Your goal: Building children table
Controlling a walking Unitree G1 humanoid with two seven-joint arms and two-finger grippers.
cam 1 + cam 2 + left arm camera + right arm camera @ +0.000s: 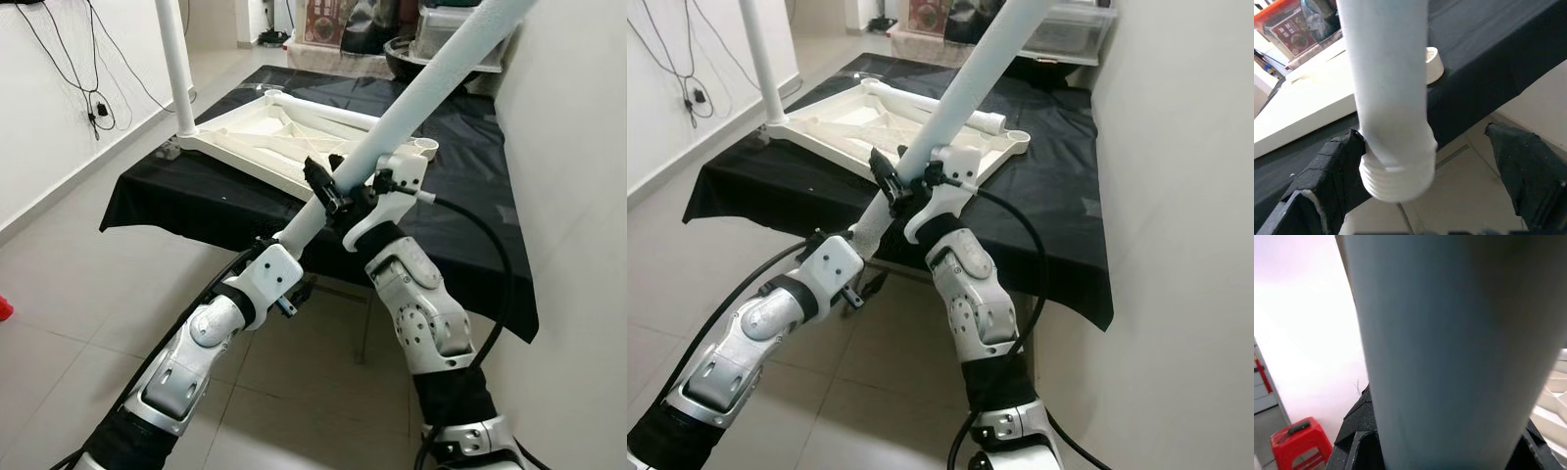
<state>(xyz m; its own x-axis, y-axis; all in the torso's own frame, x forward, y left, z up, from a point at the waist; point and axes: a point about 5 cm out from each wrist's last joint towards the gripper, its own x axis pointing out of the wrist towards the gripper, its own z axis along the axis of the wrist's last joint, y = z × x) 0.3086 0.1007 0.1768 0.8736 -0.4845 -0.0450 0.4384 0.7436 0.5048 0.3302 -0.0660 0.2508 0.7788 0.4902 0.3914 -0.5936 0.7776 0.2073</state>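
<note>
Nearest: two silver arms crossing over tiled floor (59,294), both meeting on white table leg (431,78), a long tube slanting up and to robot's right. Left gripper (325,188) at lower end of leg, by threaded tip; in left wrist view fingers (1327,166) spread apart, one pad touching tube just above threads, other pad off to the side, not touching. So open, leg resting against one finger. Right gripper (387,181) a bit higher on tube; right wrist view has leg close between black pads (1359,431) on both sides – clamped on it.

Behind grippers: low table w/ black cloth (470,166), edge just past leg's threaded end. On cloth, white tabletop (265,137) lying upside down, ribbed underside up, round socket (427,147) at near-right corner. Second white leg (176,69) standing upright at near-left corner of tabletop.

Further: white wall w/ dangling cables (93,108) on left, boxes and bins (451,24) at far end. Red stool (1300,440) in right wrist view, by wall.
</note>
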